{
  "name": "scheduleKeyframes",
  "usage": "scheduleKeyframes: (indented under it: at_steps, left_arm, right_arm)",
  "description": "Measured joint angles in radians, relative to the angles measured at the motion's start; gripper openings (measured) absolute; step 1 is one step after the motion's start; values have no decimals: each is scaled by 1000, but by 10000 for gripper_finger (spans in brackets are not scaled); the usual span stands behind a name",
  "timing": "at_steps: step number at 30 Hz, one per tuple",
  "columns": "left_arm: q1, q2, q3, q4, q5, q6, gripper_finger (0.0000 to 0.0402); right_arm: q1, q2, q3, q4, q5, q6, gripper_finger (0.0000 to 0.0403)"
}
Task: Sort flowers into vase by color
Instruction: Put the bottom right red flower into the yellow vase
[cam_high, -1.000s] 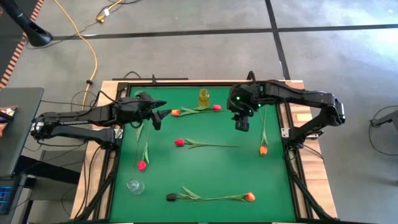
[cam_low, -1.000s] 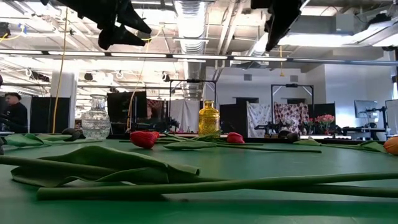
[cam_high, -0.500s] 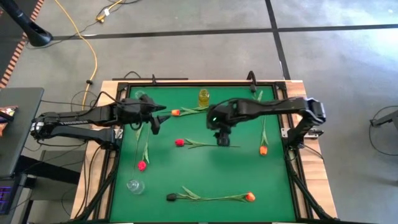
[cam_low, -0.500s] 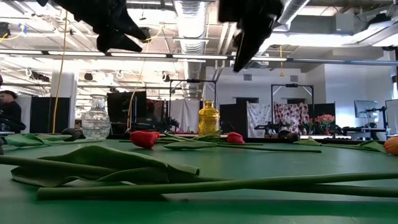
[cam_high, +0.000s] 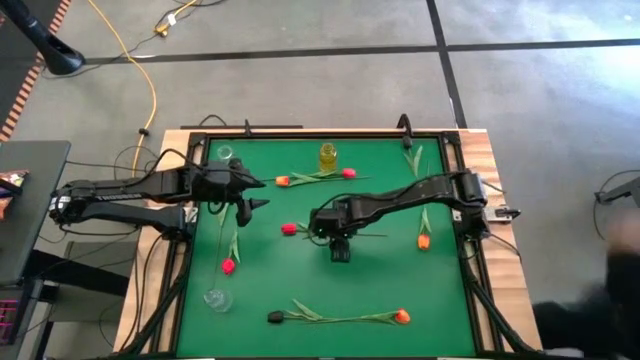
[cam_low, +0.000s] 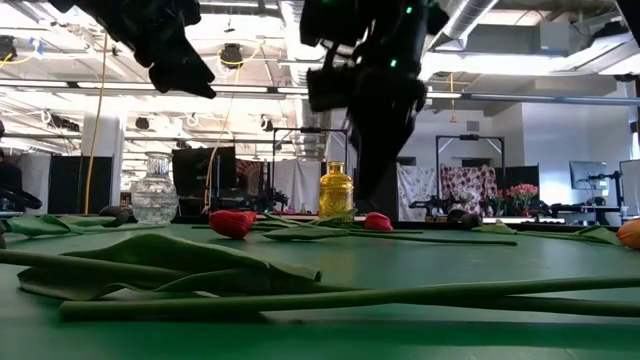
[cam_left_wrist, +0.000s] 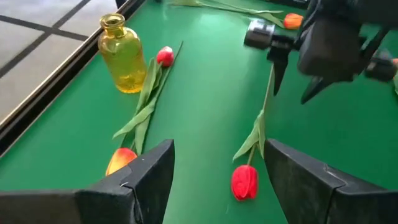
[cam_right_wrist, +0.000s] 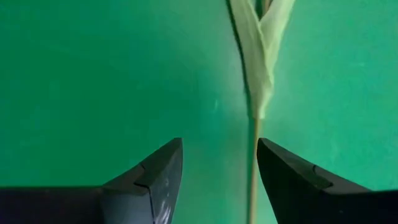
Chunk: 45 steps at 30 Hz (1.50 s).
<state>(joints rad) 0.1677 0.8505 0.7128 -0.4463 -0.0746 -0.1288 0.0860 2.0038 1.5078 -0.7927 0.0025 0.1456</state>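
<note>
Nearest to us in the low view, a long green stem (cam_low: 300, 298) and a broad leaf (cam_low: 160, 255) lie flat across the green bench (cam_high: 385, 285). From above, that near edge carries a pair of flowers lying stem to stem, one with a near-black head (cam_high: 275, 317), the other with an orange head (cam_high: 402, 316), and a clear glass vase (cam_high: 214, 297) stands near the front left corner.

Further in, a red-pink flower (cam_high: 228, 266) lies on the left side and an orange one (cam_high: 423, 241) on the right. In the middle we see the right tool (cam_high: 339, 250), fingers spread apart and empty, hanging over the stem of the central red-pink flower (cam_high: 289, 229); its wrist view shows that stem (cam_right_wrist: 254, 168) and leaf lying on the cloth between the two fingers, with neither finger clearly touching it.

The left tool (cam_high: 253, 204) hovers left of centre, open wide and holding nothing.

Toward the far edge a yellow vase (cam_high: 328, 155) stands upright, with an orange flower (cam_high: 283, 181) and another red-pink flower (cam_high: 348, 173) lying just in front of it. A second clear vase (cam_high: 223, 154) stands at the far left.
</note>
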Motion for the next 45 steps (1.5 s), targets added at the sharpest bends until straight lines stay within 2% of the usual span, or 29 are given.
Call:
scheduleKeyframes:
  at_steps: [6, 15, 21, 30, 37, 45]
  left_arm:
    - [0, 0, 0, -9, 0, 16, 236]
    - [0, 0, 0, -13, -12, 6, 236]
    - [0, 0, 0, -12, -18, -35, 236]
    - [0, 0, 0, -22, -18, -102, 236]
    - [0, 0, 0, -63, -19, -121, 236]
    - [0, 0, 0, -68, -46, -117, 236]
  right_arm:
    - [-2, 67, -1, 34, 36, 38, 220]
    - [-20, 52, 0, 34, 76, -1, 207]
    - [-45, 69, 0, 41, 58, -65, 202]
    - [-58, 100, -3, 73, -6, -75, 179]
    - [-42, 103, -68, 87, 1, -38, 131]
    - [-41, 91, -78, 94, -3, 14, 25]
